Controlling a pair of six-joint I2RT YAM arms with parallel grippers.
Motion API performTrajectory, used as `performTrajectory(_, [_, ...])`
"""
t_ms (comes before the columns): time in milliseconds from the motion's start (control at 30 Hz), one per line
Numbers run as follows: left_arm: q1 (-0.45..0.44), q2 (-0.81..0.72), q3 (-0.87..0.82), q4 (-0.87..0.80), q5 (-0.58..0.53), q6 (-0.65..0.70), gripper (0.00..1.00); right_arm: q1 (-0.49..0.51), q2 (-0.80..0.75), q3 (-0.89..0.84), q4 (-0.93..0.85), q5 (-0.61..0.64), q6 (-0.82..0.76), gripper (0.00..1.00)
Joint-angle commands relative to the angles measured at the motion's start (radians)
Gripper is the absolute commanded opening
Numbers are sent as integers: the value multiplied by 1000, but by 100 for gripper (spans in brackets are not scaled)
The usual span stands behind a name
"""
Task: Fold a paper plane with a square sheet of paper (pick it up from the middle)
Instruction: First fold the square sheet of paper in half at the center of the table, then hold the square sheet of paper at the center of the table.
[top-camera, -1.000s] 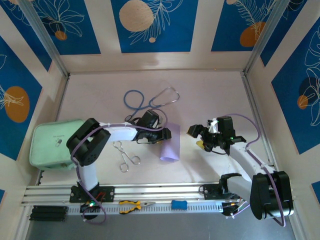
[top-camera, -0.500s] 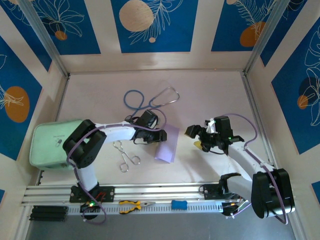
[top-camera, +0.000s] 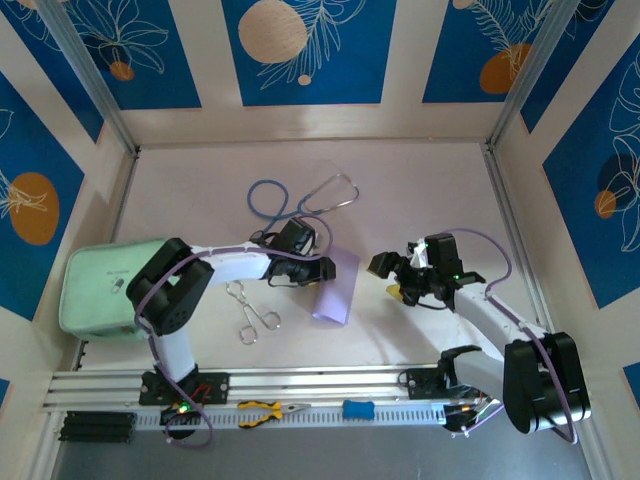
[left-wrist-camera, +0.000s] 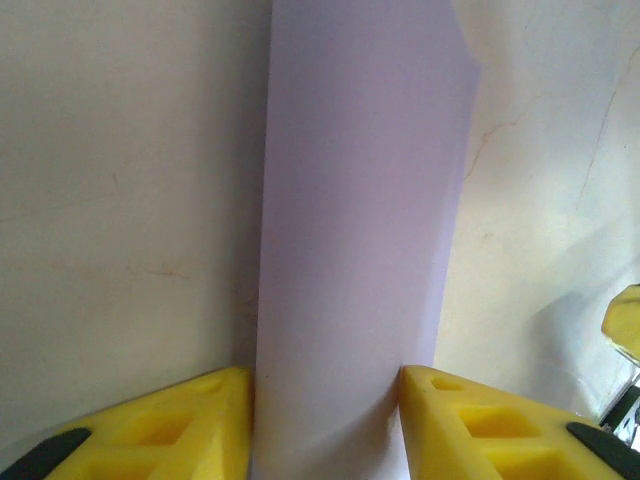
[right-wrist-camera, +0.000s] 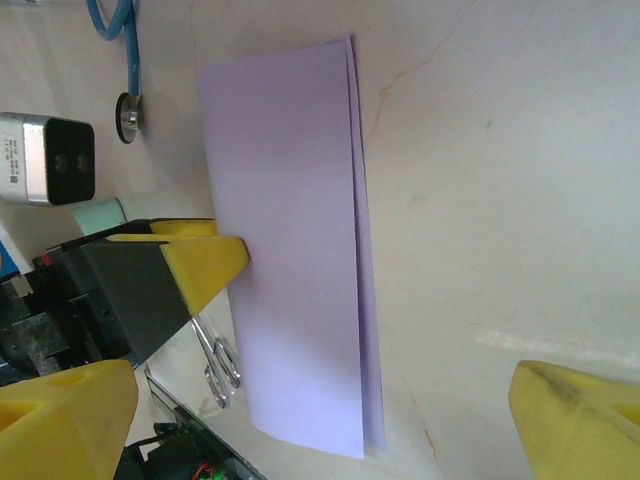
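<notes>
The square sheet of paper (top-camera: 335, 290) is pale lilac and doubled over into a narrow strip on the table. Its two long edges (right-wrist-camera: 355, 250) lie nearly together on the side away from my left gripper. My left gripper (top-camera: 322, 270) comes in low from the left. Its yellow fingers (left-wrist-camera: 200, 410) press on both sides of the bowed paper (left-wrist-camera: 360, 200), so it is shut on the sheet. To the right of the paper hovers my right gripper (top-camera: 392, 278), open wide, with the paper (right-wrist-camera: 290, 250) lying beyond its spread fingertips (right-wrist-camera: 70, 410).
A blue stethoscope (top-camera: 300, 200) lies behind the paper. Metal forceps (top-camera: 250, 310) lie left of it and a mint-green pouch (top-camera: 100, 290) sits at the far left. Yellow-handled pliers (top-camera: 265, 410) rest on the front rail. Walls close in on three sides.
My left gripper's fingers have drawn closer together on the paper, and the strip sits a little further left. The right gripper has crept slightly left toward it.
</notes>
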Motion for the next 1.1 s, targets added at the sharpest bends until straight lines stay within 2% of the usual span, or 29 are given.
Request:
performTrajectory(0, [6, 13, -19, 28, -5, -47, 41, 7, 8, -15, 8, -5, 3, 96])
performTrajectory(267, [-3, 4, -52, 74, -14, -132, 39, 7, 35, -14, 23, -13, -4, 96])
performTrajectory(533, [-29, -38, -97, 103, -98, -228, 38, 6, 55, -9, 35, -23, -12, 95])
performTrajectory(1067, [-73, -96, -179, 206, -179, -340, 38, 14, 91, 3, 66, -63, -8, 86])
